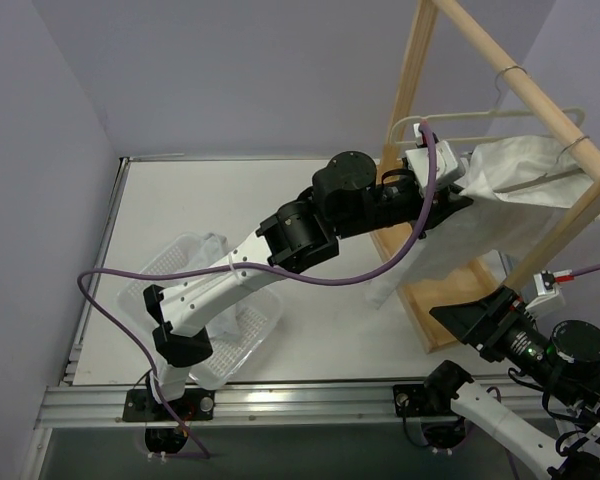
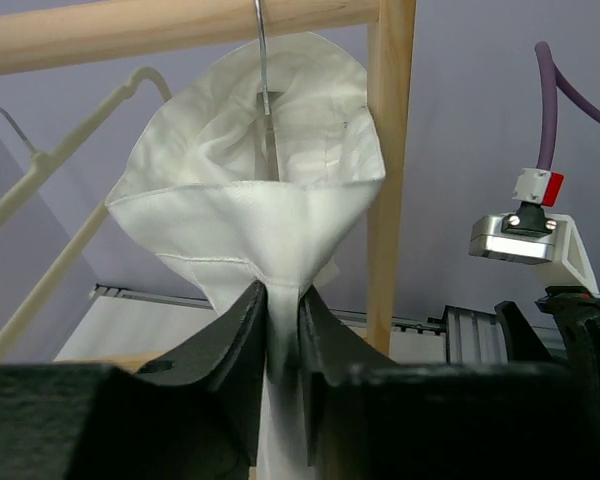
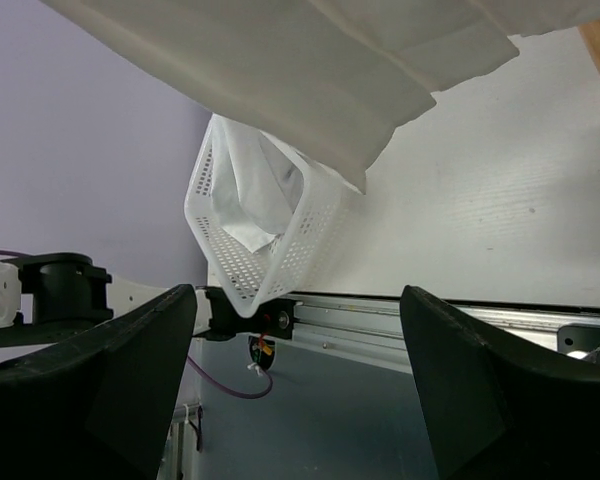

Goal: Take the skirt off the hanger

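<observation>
The white skirt (image 1: 525, 170) hangs from a wire hanger (image 1: 504, 76) on the rail of a wooden rack (image 1: 412, 80). My left gripper (image 1: 458, 198) reaches up to the skirt's left edge. Seen from the left wrist, its black jaws (image 2: 283, 292) pinch a fold of the skirt (image 2: 250, 220) just below the waistband. Above them the hanger's wire (image 2: 261, 60) runs up to the rail. My right gripper (image 1: 477, 318) waits well above the table, in front of the rack. In the right wrist view it (image 3: 298, 292) stands wide open and holds nothing, with the skirt's hem (image 3: 280, 70) overhead.
A white perforated basket (image 1: 242, 338) with white cloth in it sits on the table at the near left, also visible from the right wrist (image 3: 280, 250). An empty white plastic hanger (image 1: 480, 115) hangs on the same rail. The rack's upright (image 2: 391, 150) stands just right of the left jaws.
</observation>
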